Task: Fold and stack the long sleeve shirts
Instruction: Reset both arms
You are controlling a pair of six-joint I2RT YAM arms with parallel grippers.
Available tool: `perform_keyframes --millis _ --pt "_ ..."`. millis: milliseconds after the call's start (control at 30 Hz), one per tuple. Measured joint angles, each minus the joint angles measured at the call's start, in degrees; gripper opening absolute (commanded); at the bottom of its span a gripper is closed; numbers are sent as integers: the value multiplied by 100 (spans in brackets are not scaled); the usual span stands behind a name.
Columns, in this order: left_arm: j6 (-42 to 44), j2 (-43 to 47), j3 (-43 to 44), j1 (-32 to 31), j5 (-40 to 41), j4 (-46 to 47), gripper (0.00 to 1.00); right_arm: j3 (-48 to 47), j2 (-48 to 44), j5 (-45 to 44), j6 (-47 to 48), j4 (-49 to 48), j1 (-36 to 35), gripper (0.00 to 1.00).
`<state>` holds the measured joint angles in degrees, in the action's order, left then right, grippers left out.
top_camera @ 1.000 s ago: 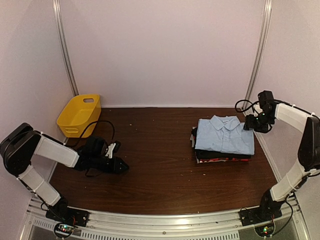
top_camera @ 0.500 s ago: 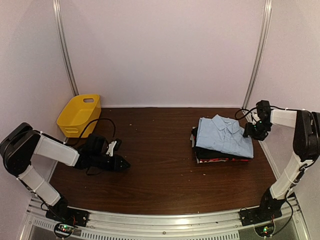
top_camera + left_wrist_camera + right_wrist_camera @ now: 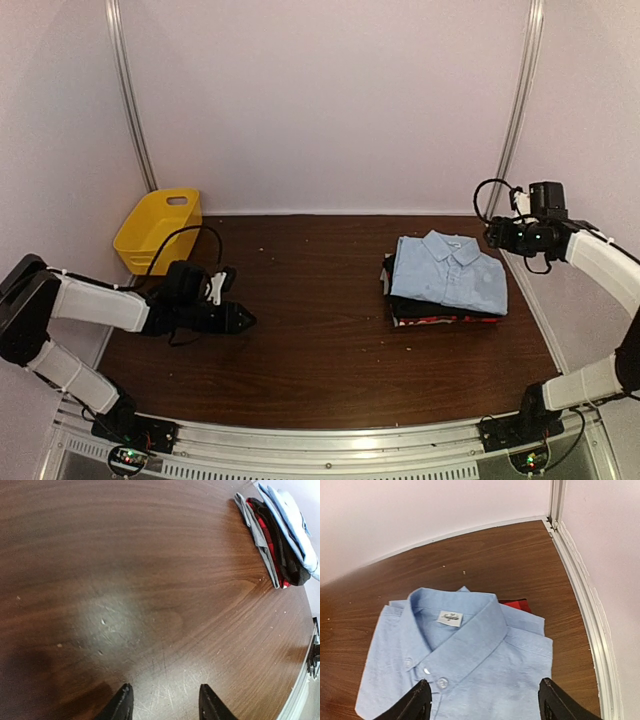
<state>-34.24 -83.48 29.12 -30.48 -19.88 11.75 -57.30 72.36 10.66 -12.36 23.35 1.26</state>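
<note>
A folded light blue shirt [image 3: 450, 272] lies on top of a stack on the table's right side, collar toward the back. Under it a black shirt [image 3: 440, 313] and a red-edged one [image 3: 428, 322] show at the stack's front edge. The stack also shows side-on in the left wrist view [image 3: 280, 540]. In the right wrist view the blue shirt [image 3: 470, 660] fills the lower half, with a red corner [image 3: 517, 604] behind it. My right gripper [image 3: 494, 234] is open and empty, raised by the stack's back right corner. My left gripper [image 3: 246, 320] is open and empty, low over bare table at the left.
A yellow plastic basket [image 3: 158, 230] stands at the back left corner. The dark wood table [image 3: 310, 300] has a metal rail along its right edge [image 3: 590, 630]. White walls close in the back and both sides.
My right gripper has lifted off the stack's right edge and pulled back toward the rear right. The blue shirt lies settled on the stack. My left gripper has barely moved.
</note>
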Motion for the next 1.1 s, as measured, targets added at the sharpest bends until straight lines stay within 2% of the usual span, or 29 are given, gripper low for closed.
perform_keyframes --millis 167,400,500,667,933,1100 --pt "149 608 291 0 765 -439 66 413 -520 7 -122 -249 -511 81" --pt "354 1576 621 0 2352 -1113 96 879 -1252 2 -286 -555 -804 95" --pt "431 1947 719 0 2942 -1331 98 935 -1467 -37 -326 -704 -815 99" --pt "415 2426 804 0 3497 -1528 98 1226 -1849 -190 -334 -911 -817 100" --pt "573 2872 1021 0 3799 -1687 98 1499 -2472 -177 -319 -1067 -826 100" --pt "822 3456 981 0 4026 -1722 98 1617 -2881 -162 -321 -1141 -826 100"
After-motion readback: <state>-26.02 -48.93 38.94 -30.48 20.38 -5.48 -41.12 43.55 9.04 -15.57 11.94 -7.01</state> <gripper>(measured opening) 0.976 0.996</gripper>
